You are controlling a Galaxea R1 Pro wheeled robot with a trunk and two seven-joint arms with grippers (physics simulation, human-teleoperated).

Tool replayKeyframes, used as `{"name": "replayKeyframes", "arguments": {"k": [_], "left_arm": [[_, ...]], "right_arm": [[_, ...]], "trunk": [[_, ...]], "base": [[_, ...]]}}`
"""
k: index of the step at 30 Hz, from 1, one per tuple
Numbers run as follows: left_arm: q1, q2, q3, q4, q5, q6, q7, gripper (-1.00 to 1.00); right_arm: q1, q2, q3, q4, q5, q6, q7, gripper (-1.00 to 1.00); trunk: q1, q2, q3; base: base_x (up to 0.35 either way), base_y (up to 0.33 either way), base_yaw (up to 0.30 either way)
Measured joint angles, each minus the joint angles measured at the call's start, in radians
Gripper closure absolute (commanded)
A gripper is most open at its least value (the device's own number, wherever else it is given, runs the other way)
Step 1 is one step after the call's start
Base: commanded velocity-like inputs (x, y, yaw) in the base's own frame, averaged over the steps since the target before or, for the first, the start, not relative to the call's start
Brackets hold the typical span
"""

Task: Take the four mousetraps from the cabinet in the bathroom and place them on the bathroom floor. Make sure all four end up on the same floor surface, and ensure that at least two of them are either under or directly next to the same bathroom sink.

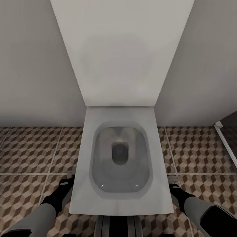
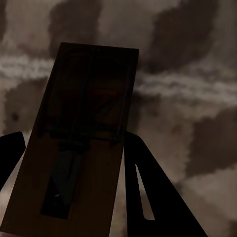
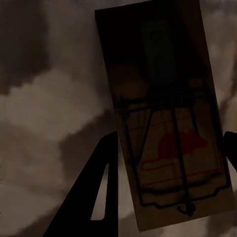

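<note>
From the head camera, the robot faces a white toilet (image 1: 120,161) set against a pale wall (image 1: 33,65), its raised lid (image 1: 121,49) leaning back. The bathroom floor (image 1: 33,148), tiled in a brown and beige cube pattern, spreads to both sides. At the far right a white strip edges a darker floor (image 1: 232,138), probably the shower. Both arms hang low, one on each side of the bowl: the left end effector (image 1: 67,179) near the bowl's left edge, the right end effector (image 1: 173,182) near its right edge. No sink or cabinet is here, so setting anything down at this spot would likely miss the sink condition. The arms also sit close to the toilet, and turning the base could knock them against it.

In the left wrist camera, a mousetrap (image 2: 81,133) sits between the dark fingers (image 2: 148,192), which press against its sides, so the left end effector is grasping it. It hangs above the blurred tiles. The hold looks to be on the edges only; a jolt could twist it loose.

In the right wrist camera, a second mousetrap (image 3: 170,133), with wire frame and red mouse print facing the lens, lies between the fingers (image 3: 96,192). The right end effector is clenched on it, again above the tile. A drop from here could send the trap onto the floor beside the toilet.
</note>
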Motion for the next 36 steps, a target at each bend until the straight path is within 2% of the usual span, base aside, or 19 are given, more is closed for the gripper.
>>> {"name": "replayKeyframes", "arguments": {"k": [8,32,36], "left_arm": [[0.0,-0.001,0.0,0.003,0.0,-0.018,0.002,1.0],[0.0,-0.002,-0.001,0.007,0.0,-0.023,0.003,1.0],[0.0,-0.002,-0.001,0.005,-0.01,-0.023,0.004,1.0]], "right_arm": [[0.0,0.0,0.002,0.0,0.0,-0.039,-0.001,1.0],[0.0,0.0,0.001,0.0,0.001,-0.044,-0.001,1.0],[-0.001,0.0,0.0,-0.001,0.004,-0.044,0.0,1.0]], "trunk": [[0.0,0.0,0.0],[0.0,0.0,0.0],[0.002,-0.001,-0.015]], "base": [[0.0,0.0,0.0],[0.0,0.0,0.0],[0.0,0.0,0.0]]}}
